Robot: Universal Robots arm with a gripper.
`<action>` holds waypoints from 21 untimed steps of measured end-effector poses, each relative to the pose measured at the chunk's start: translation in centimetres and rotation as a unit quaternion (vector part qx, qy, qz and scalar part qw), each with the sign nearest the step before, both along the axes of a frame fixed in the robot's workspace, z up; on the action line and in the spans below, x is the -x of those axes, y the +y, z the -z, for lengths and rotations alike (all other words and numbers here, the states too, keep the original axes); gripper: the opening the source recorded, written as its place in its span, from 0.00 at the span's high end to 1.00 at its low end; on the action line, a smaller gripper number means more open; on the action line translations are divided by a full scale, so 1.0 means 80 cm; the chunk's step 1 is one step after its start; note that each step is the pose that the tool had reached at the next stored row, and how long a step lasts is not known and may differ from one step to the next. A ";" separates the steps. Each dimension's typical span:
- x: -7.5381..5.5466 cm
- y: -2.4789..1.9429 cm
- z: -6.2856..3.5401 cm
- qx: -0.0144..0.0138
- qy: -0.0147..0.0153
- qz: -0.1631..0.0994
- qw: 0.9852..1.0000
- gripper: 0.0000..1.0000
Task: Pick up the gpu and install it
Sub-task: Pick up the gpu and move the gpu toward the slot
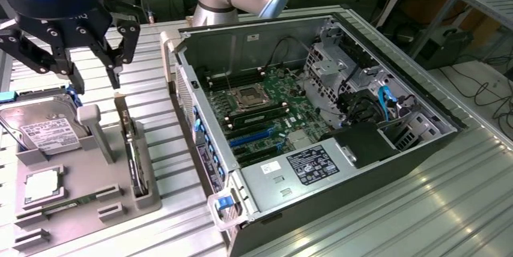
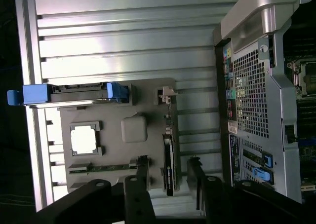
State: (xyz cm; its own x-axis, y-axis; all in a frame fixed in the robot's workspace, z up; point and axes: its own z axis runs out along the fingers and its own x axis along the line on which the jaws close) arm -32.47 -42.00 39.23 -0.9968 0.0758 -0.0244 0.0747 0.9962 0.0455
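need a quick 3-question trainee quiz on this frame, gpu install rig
1. How does the gpu sit now? A) standing on edge in a slot of the grey tray; B) lying flat on the tray; C) hanging in mid-air.
2. True or false: the claw is shut on the gpu.
3. Fill in: the silver box with a white label in the tray is the ___.

Key
1. A.
2. False: the claw is open and hangs above the tray, with the gpu untouched in its slot.
3. hard drive.
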 end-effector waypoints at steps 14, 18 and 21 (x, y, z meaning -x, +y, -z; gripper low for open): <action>0.000 -0.0011 0.003 0.000 0.000 -0.026 1.000 0.34; 0.000 -0.0117 0.005 -0.002 0.000 -0.031 1.000 0.34; 0.000 -0.0124 0.006 -0.002 0.000 -0.031 1.000 0.34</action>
State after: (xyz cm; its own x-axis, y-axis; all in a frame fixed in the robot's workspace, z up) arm -32.46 -42.99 38.78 -0.9996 0.0135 -0.0243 0.0123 0.9987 0.0492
